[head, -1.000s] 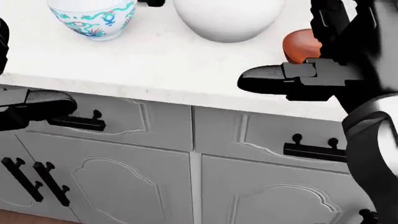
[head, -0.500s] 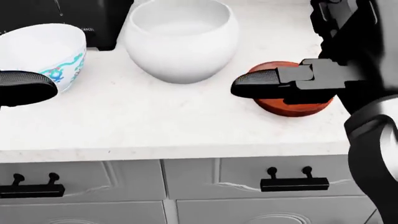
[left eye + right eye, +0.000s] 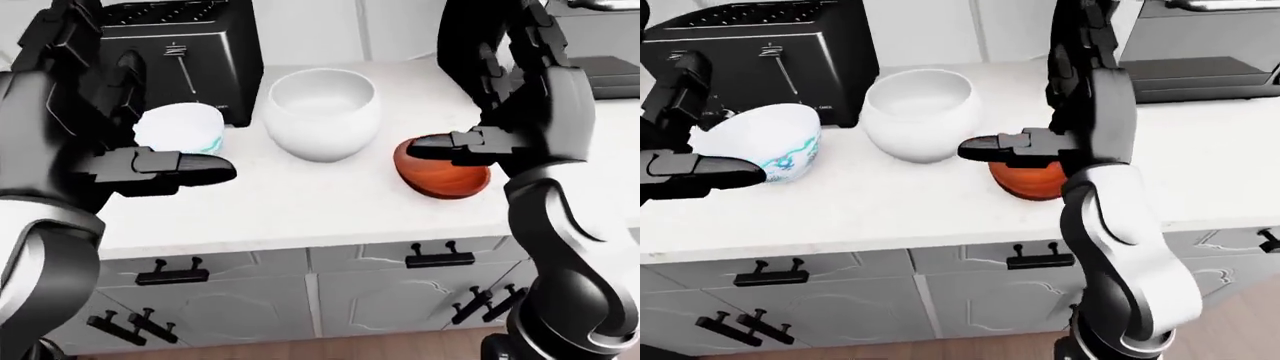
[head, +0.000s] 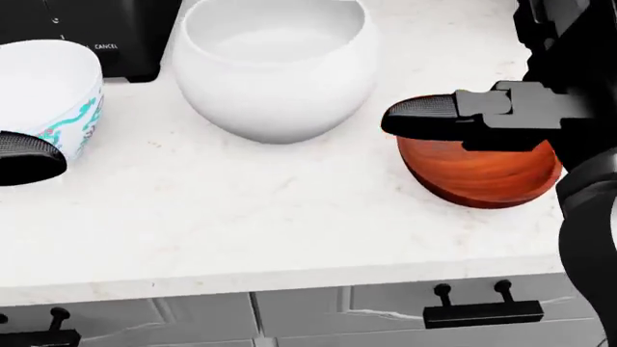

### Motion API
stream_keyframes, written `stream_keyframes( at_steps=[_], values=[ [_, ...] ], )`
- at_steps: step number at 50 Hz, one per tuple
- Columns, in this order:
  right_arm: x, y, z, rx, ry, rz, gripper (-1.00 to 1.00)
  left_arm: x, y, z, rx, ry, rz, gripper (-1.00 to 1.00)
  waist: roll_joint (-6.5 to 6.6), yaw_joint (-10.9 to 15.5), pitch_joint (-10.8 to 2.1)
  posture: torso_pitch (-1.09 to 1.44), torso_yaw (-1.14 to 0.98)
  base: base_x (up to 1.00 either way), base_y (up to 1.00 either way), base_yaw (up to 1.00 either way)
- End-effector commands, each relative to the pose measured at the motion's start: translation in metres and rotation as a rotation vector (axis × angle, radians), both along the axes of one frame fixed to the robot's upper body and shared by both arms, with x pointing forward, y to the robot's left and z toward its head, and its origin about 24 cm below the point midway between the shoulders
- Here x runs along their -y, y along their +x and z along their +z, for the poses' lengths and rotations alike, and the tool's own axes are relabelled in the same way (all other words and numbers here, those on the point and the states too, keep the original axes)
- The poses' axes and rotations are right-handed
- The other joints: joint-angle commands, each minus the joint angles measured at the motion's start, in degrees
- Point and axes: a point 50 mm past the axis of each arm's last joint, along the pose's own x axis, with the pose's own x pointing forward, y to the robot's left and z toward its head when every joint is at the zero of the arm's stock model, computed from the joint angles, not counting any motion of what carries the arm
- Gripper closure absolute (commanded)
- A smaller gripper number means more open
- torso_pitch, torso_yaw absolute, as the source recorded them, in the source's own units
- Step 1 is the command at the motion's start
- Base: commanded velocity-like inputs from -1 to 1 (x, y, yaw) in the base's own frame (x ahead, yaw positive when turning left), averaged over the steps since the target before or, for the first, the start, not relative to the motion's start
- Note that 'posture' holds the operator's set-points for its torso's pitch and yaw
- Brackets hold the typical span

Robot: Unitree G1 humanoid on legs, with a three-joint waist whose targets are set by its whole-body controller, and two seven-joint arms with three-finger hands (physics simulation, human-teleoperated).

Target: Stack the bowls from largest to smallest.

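Your right hand (image 4: 424,116) hangs over the desk (image 4: 241,217) with its fingers (image 4: 414,117) stretched out flat and spread, gripping nothing; the long finger points toward the left of the head view. The red-brown bowl (image 4: 482,173) sits directly under that hand, mouth up but tipped slightly, its rim partly hidden by the fingers (whether they touch it you cannot tell).

Just beyond the fingertip, toward the upper left of the head view, stands the large white bowl (image 4: 275,65), upright and mouth up, close to the red-brown bowl but apart from it.

Your left hand (image 3: 175,166) is likewise spread flat, holding nothing, its finger pointing toward the right of the left-eye view. The patterned bowl (image 3: 765,142), white with teal and red decoration, stands upright right behind that hand, well apart from your right hand, with the large white bowl between the 2.

All 3 bowls rest separately on the desk; none is nested. A black toaster (image 3: 180,52) stands above the patterned bowl in the left-eye view. Below the desk edge run grey cabinet drawers with black handles (image 4: 482,312).
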Motion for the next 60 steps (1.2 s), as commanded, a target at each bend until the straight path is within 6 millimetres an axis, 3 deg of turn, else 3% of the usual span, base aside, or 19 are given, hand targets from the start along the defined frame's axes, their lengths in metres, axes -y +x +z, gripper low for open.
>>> stream_keyframes(
  at_steps=[1,3,6,7,13,22,34,42,48,60],
  values=[
    [0.001,-0.004,0.008,0.042,-0.008,0.003,-1.00,0.001,-0.004,0.005,0.027,0.038,0.008,-1.00,-0.04,0.25,-0.66,0.00,0.00,0.00,0.00,0.00],
    [0.002,-0.006,0.010,0.043,-0.009,0.002,-1.00,0.003,-0.004,0.004,0.017,0.110,0.012,-1.00,-0.61,0.54,-1.05,0.00,0.00,0.00,0.00,0.00],
    [0.002,-0.008,0.013,0.045,-0.014,0.003,-1.00,-0.002,-0.002,0.011,0.029,0.167,0.059,-1.00,-2.83,1.30,-1.33,0.00,0.00,0.00,0.00,0.00],
    [0.002,-0.008,0.014,0.045,-0.016,0.003,-1.00,0.000,-0.003,0.009,0.038,0.248,0.052,-1.00,-2.22,1.55,-1.08,0.00,0.00,0.00,0.00,0.00],
    [0.002,-0.008,0.011,0.029,-0.017,0.006,-1.00,0.000,-0.001,0.002,0.025,0.346,0.088,-1.00,-1.96,1.75,-1.46,0.00,0.00,0.00,0.00,0.00],
    [0.002,-0.007,0.011,0.027,-0.017,0.007,-1.00,0.004,0.000,0.003,0.019,0.400,0.091,-1.00,-2.40,1.75,-4.03,-0.09,0.00,0.00,0.00,0.00],
    [0.003,-0.014,0.018,0.031,-0.034,0.018,-1.00,0.007,0.008,-0.009,-0.003,0.533,0.098,-1.00,-3.23,2.09,-8.23,-0.20,0.00,0.00,0.00,0.00],
    [0.005,-0.019,0.025,0.038,-0.025,0.019,-1.00,0.007,0.020,-0.037,-0.120,0.767,0.135,-1.00,-3.63,2.48,-9.81,-0.20,0.00,0.00,0.00,0.00],
    [0.009,-0.019,0.024,0.036,-0.014,0.011,-1.00,0.014,0.029,-0.040,-0.131,0.937,0.144,-1.00,-4.50,2.71,-9.97,-0.20,0.00,0.00,0.00,0.00],
    [0.013,-0.018,0.023,0.038,-0.008,-0.003,-1.00,-0.001,0.072,-0.044,-0.263,1.004,0.190,-1.00,-5.04,2.84,-10.73,-0.20,0.00,0.00,0.00,0.00]
  ],
)
